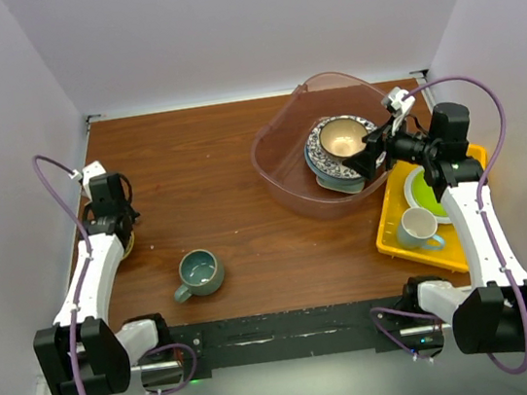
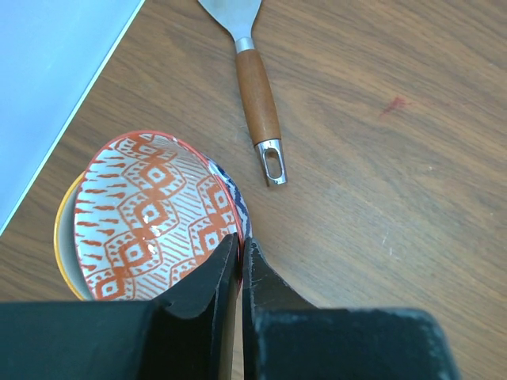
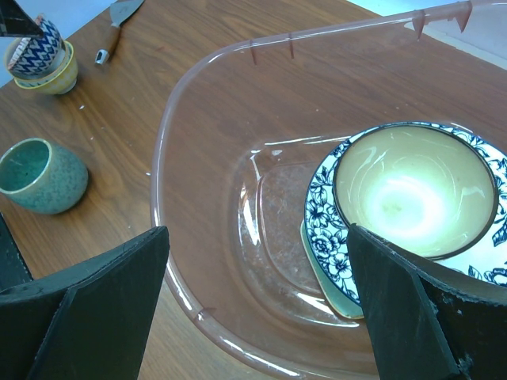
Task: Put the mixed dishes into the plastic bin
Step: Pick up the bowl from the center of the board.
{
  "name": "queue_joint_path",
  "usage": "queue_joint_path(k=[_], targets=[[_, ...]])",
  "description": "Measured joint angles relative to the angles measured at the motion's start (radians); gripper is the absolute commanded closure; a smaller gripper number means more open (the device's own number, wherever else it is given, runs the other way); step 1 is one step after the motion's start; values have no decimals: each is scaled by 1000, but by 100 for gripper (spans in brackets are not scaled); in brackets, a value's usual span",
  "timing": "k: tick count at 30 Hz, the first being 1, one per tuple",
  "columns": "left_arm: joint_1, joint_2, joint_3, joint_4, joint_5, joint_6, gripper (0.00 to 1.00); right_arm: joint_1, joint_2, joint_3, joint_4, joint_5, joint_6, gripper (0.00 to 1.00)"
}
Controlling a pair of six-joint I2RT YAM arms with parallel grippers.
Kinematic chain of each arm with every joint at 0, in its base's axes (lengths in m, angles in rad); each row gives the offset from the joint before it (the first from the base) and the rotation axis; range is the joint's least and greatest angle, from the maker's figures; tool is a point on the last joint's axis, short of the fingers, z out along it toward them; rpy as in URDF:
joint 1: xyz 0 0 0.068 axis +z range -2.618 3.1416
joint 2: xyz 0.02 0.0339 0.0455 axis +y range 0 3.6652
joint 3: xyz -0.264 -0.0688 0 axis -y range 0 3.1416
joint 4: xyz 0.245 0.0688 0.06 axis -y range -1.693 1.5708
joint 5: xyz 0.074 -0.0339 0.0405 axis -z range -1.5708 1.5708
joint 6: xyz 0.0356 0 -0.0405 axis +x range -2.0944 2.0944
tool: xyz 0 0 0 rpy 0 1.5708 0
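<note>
My left gripper (image 2: 240, 241) is shut on the right rim of the red patterned bowl (image 2: 142, 214), which sits nested in a yellow bowl (image 2: 62, 229) at the table's left edge. From above, that gripper (image 1: 114, 216) hides most of the bowls. The grey-teal mug (image 1: 200, 273) stands alone near the front. The plastic bin (image 1: 279, 171) at the right holds a mint dish (image 3: 337, 297), a blue-patterned plate (image 3: 321, 214) and a pale-inside bowl (image 3: 412, 190). My right gripper (image 3: 257, 237) hangs open over the bin's right side, holding nothing.
A spatula with a wooden handle (image 2: 257, 103) lies on the table just beyond the bowls. A yellow tray (image 1: 391, 229) at the right carries a lime-green plate (image 1: 427, 196) and a white mug (image 1: 418, 228). White walls close in on three sides.
</note>
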Motion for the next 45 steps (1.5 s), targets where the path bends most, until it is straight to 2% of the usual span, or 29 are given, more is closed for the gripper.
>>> queue_joint_path(k=[11,28,45], targets=[[0,-85,11,-22,59,1,100,0,0,0,0,0,0,2],[-27,-171,103,-32,267,48,100,0,0,0,0,0,0,2],[-296,-163,148,-26,375,63,100,0,0,0,0,0,0,2]])
